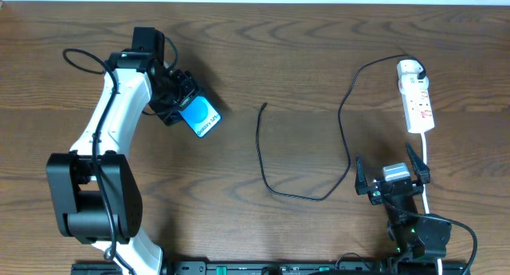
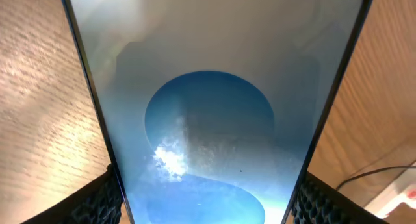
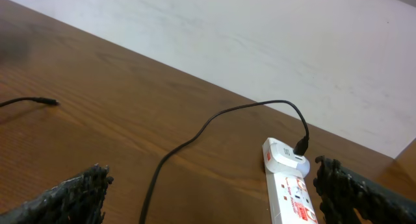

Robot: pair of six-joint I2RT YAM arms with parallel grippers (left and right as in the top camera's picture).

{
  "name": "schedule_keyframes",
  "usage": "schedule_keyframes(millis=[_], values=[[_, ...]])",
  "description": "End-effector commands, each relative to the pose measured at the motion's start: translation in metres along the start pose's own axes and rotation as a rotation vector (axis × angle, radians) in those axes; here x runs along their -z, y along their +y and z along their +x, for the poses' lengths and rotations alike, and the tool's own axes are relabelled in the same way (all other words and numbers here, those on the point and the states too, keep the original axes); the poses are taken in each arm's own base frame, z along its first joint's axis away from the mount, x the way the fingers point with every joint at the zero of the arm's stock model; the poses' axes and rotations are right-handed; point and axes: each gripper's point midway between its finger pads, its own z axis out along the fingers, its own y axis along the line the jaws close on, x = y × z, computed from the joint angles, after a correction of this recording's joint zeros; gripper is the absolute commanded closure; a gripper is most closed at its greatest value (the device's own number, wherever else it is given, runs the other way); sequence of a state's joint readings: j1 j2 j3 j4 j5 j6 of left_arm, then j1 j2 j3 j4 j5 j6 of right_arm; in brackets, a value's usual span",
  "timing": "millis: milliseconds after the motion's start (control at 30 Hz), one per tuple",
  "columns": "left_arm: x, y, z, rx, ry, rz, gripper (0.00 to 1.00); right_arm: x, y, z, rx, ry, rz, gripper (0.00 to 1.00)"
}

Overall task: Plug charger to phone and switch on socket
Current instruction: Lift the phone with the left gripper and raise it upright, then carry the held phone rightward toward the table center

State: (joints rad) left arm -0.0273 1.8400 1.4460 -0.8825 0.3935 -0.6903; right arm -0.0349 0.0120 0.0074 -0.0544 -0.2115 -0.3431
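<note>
1. Phone [image 1: 201, 117] is on the left. The left gripper [image 1: 185, 106] is holding it by its two long edges.
2. We should keep that hold firm and turn the phone so its plug hole faces the cable tip. We cannot see the hole here.
3. In the middle, the charger [image 1: 258, 147] lies loose on the table [image 1: 303, 60]. Its small tip [image 1: 264, 106] is well apart from the phone.
4. On the right, its plug [image 3: 301, 146] is already in the socket [image 1: 417, 104].
5. The right gripper [image 1: 386, 159] is spread wide and holds nothing, near the socket.
6. We think it should pick up the cable just behind the tip, so the tip stays straight and does not bend.
</note>
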Motion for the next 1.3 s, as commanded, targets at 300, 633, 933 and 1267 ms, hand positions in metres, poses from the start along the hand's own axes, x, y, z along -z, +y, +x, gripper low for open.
schedule_keyframes(millis=[300, 633, 933, 1267], values=[[0.009, -0.011, 0.008, 0.302, 0.041, 0.062, 0.40, 0.000, 0.000, 0.001, -0.017, 0.001, 0.000, 0.01], [0.009, -0.017, 0.014, 0.396, 0.081, 0.085, 0.40, 0.000, 0.000, 0.001, -0.017, 0.001, 0.000, 0.01], [0.008, -0.021, 0.019, 0.408, 0.092, 0.084, 0.40, 0.000, 0.000, 0.001, -0.017, 0.001, 0.000, 0.01], [0.006, -0.030, 0.020, 0.388, 0.085, 0.103, 0.40, 0.000, 0.000, 0.001, -0.017, 0.001, 0.000, 0.01]])
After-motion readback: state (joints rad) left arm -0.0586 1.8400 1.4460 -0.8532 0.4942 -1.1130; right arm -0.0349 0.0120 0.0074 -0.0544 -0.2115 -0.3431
